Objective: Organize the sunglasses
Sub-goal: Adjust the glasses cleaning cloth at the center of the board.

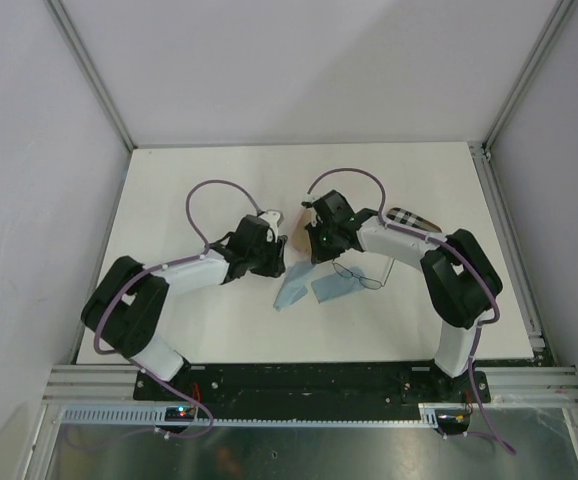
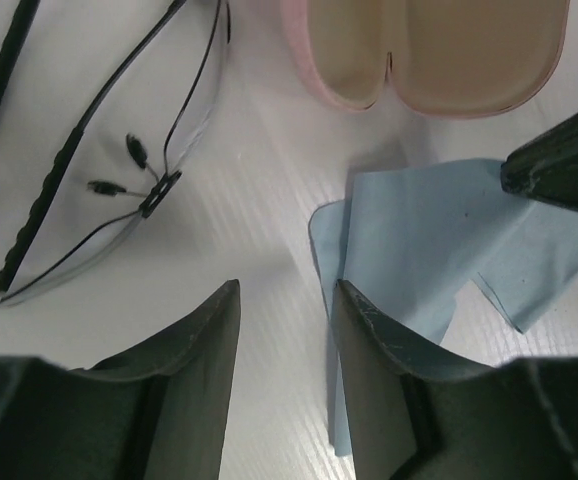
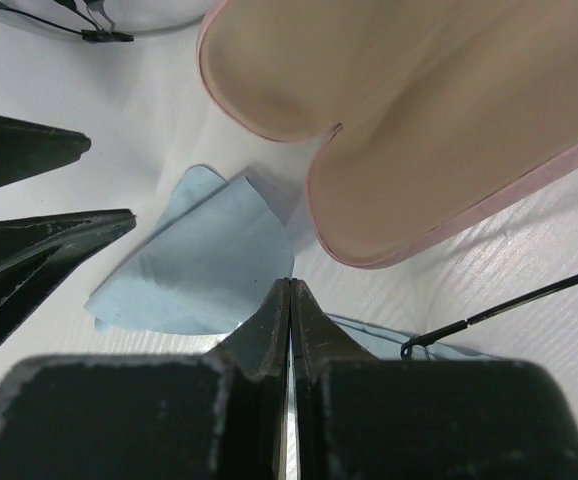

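The left gripper (image 2: pixel 286 292) has its jaws partly apart and holds nothing, just beside a light blue cloth (image 2: pixel 439 240). The right gripper (image 3: pixel 289 285) is pinched closed on the cloth. The open pink case (image 2: pixel 439 50) shows only bare beige lining. The wire-framed sunglasses (image 2: pixel 159 195) lie outside it, to one side.

A white table (image 1: pixel 449 180) carries an open pink case (image 2: pixel 439 50) with a cream lining, both hollow halves facing up. Just beside it, toward the table's near edge, lies a light blue cloth (image 2: pixel 439 250), rumpled and folded over at one corner (whether it is one piece or two overlapping cannot be told). A black-and-white checkered case (image 1: pixel 412 219) lies apart, farther right.
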Robot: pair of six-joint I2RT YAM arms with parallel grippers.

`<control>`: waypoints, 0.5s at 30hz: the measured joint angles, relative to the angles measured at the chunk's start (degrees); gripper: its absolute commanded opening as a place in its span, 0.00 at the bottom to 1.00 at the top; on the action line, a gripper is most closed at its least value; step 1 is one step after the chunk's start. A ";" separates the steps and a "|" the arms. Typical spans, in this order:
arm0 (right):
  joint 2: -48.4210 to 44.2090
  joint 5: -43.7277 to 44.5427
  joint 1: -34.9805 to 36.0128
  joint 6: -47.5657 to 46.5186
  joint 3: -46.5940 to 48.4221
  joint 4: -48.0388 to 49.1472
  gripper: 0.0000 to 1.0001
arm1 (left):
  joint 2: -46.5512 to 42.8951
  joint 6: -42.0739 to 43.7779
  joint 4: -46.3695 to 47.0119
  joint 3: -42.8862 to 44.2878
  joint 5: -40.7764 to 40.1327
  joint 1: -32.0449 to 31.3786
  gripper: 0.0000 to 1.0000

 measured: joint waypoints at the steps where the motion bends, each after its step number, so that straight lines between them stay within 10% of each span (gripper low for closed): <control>1: -0.04 0.31 0.13 -0.11 0.00 -0.24 0.00 | 0.72 0.17 0.15 0.52 0.07 -0.15 0.48; 15: -2.38 1.31 0.50 -0.20 -0.42 -0.81 0.00 | 8.70 1.99 1.31 5.51 0.59 -2.71 0.32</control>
